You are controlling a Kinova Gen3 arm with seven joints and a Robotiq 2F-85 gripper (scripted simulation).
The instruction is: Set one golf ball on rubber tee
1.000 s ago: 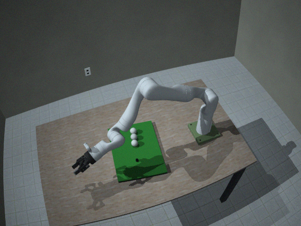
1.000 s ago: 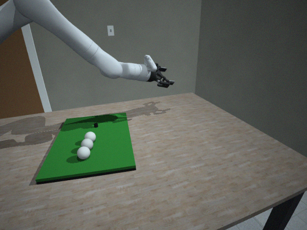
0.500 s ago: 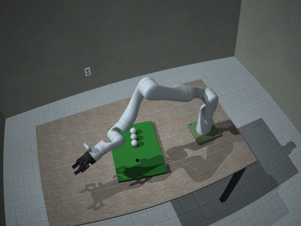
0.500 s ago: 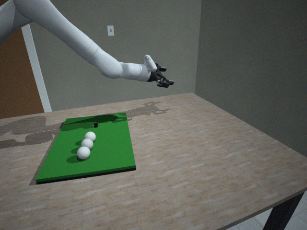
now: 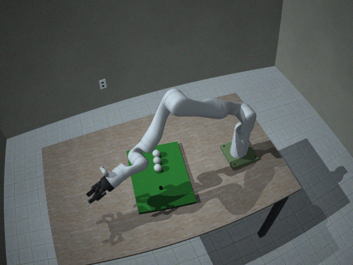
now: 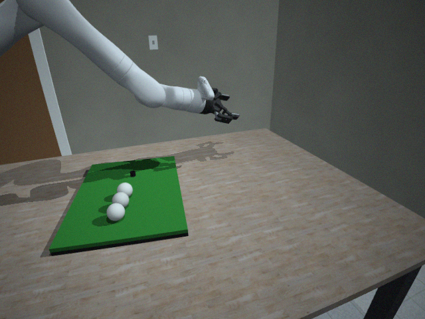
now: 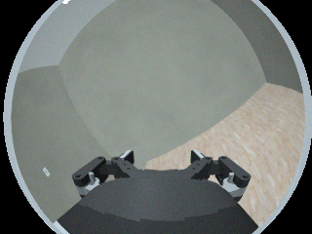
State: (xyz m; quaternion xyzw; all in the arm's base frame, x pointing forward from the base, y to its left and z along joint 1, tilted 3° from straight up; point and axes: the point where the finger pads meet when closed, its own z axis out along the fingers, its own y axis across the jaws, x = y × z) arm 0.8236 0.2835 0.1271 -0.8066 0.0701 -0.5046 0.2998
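Wooden table [image 5: 71, 159] on tiled floor [image 5: 299, 94]; wall outlet [image 5: 102, 83].

Arm [image 6: 103, 58] base cut off in exterior view, rubber tee [image 5: 160, 187] tiny, opening indiscernible, mat and balls outside wrist view

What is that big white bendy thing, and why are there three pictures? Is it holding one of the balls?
The white thing is a robot arm bolted to a wooden table. At its end is a black gripper, like a two-finger hand. It is open and holds nothing. One picture looks down from above, one looks from the side, and the round one comes from a camera on the arm's wrist, looking out past the fingers. On the table lies a green mat with three white golf balls in a row and a small black tee.
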